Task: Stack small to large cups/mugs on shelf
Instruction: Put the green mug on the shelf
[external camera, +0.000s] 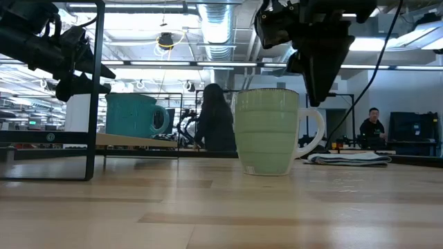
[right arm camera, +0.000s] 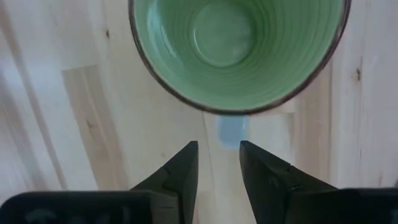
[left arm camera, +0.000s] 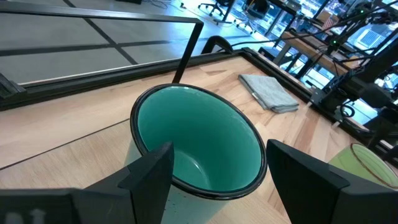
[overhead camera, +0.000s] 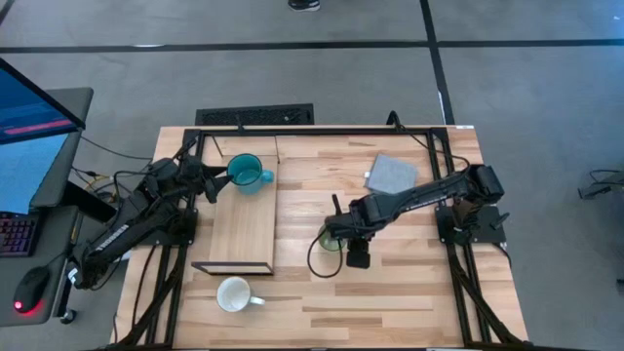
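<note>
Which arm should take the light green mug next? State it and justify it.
Probably the right. The right gripper hovers just above the light green mug, fingers parted near its handle. The left gripper is across the table, straddling the teal mug on the shelf.

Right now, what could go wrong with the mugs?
1. The right gripper hangs over the light green mug's handle with its fingers only a little apart. Coming down off-centre, it might bump the handle and tip the mug.
2. The left gripper sits around the teal mug, which stands at the far end of the shelf. A nudge could push it off.
</note>
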Controlling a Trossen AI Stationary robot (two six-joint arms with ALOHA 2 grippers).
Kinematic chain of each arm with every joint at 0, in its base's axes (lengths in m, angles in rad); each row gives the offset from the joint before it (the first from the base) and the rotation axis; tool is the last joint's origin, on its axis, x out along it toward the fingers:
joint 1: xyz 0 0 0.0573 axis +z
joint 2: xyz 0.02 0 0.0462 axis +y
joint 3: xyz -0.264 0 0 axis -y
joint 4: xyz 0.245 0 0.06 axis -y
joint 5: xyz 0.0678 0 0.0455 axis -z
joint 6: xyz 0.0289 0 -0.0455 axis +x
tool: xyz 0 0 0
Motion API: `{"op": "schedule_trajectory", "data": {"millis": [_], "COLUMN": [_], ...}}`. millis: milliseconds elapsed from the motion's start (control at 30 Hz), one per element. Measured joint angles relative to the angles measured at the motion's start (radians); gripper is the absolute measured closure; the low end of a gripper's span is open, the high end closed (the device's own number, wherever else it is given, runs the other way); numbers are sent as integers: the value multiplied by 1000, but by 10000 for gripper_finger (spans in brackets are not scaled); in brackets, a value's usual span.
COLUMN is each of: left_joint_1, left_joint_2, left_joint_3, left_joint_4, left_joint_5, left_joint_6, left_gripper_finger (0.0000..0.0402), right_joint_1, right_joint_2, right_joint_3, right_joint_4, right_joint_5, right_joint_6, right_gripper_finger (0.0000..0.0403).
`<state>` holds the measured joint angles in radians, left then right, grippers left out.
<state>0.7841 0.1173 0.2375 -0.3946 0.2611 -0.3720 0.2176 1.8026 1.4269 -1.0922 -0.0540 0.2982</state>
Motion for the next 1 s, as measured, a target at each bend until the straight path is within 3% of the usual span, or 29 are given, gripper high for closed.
{"op": "schedule_trajectory", "data": {"millis": [1000], "left_joint_1": [0], "left_joint_2": [0], "left_joint_3": [0], "left_joint_4": [-1], "left_joint_5": [-5], "left_joint_6": [-3], "left_gripper_finger": [154], "right_joint_1": [-30], "right_joint_2": [0], "right_joint_3": [-69], "right_joint_4": [129], "right_joint_5": [-8], "right_joint_6": [-45], "right_gripper_finger": [270]}}
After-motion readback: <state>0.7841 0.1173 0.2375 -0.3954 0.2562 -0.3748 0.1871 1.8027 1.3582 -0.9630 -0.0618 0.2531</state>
